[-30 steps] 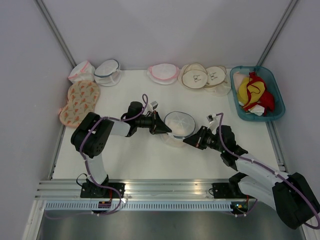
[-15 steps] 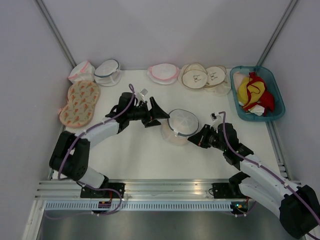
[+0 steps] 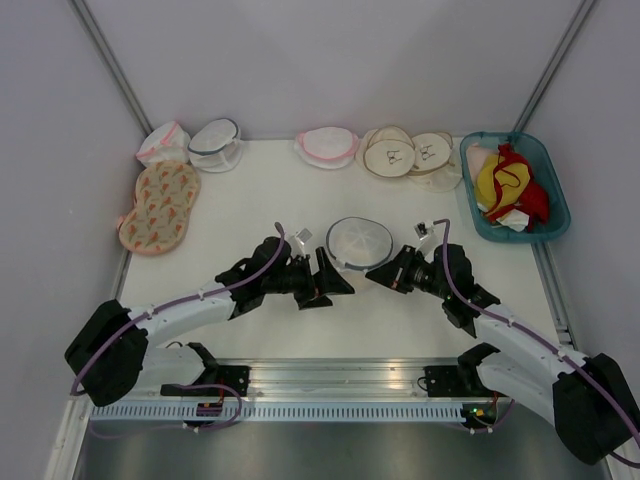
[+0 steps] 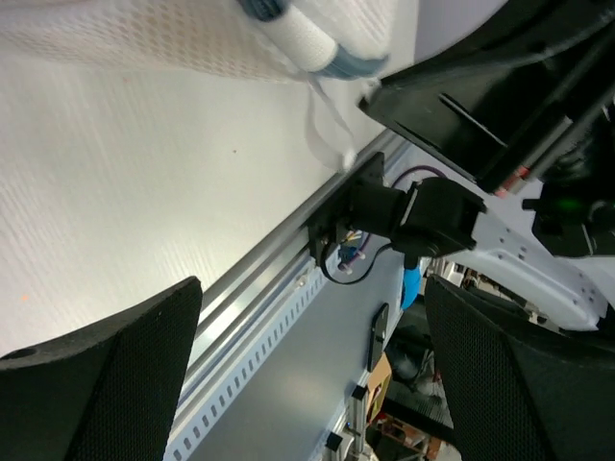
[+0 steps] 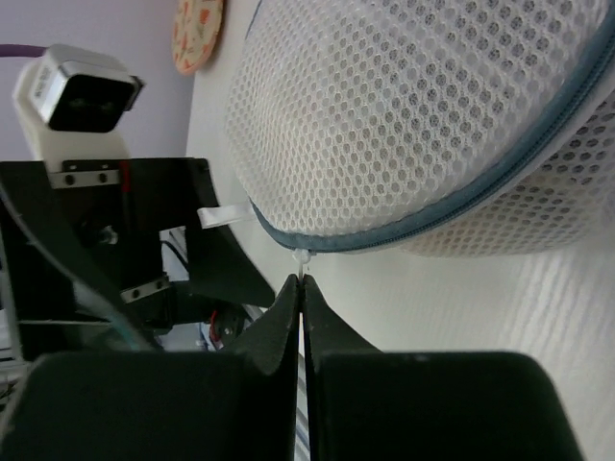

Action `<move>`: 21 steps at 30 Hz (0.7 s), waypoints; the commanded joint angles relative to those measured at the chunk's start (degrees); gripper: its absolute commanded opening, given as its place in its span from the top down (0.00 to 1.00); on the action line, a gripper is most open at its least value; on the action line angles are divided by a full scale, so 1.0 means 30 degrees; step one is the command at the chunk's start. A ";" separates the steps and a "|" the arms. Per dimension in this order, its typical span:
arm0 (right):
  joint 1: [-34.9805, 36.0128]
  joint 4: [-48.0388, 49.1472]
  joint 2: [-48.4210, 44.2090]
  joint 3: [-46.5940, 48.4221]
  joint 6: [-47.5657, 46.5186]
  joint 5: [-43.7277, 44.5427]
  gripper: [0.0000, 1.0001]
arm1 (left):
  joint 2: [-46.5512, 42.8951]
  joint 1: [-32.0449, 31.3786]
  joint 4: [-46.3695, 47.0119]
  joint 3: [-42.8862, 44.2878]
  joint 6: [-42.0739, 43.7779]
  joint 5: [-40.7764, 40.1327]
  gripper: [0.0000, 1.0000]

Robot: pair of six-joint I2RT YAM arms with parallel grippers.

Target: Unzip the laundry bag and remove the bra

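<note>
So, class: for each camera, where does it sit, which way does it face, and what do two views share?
Top external: above, behind the arms, looking down on table, laundry bag, left gripper, right gripper.
Left wrist: low, facing the near rail; own open fingers below.
Right wrist: facing the laundry bag; own shut fingers pinch its zipper pull.
Shared: both wrist views show the laundry bag's mesh.

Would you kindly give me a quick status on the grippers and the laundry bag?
Left gripper open, holding nothing. Right gripper shut on the zipper pull. Laundry bag looks zipped, bra not out. No obstruction seen.
</note>
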 commanded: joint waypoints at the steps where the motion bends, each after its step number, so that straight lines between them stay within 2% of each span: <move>1: 0.0000 0.3458 0.0310 -0.0299 0.1375 -0.1764 0.99 | 0.0840 -0.0221 0.1347 0.0484 -0.1683 -0.1502 0.01; 12: 0.0293 0.2611 -0.0186 0.0023 0.0820 -0.2792 1.00 | 0.2365 -0.0192 0.1786 0.3765 -0.2005 -0.4694 0.00; 21: 0.0557 0.2816 -0.0479 -0.0122 0.0995 -0.2822 1.00 | 0.5442 -0.0192 0.2957 0.4560 -0.2650 -0.3674 0.02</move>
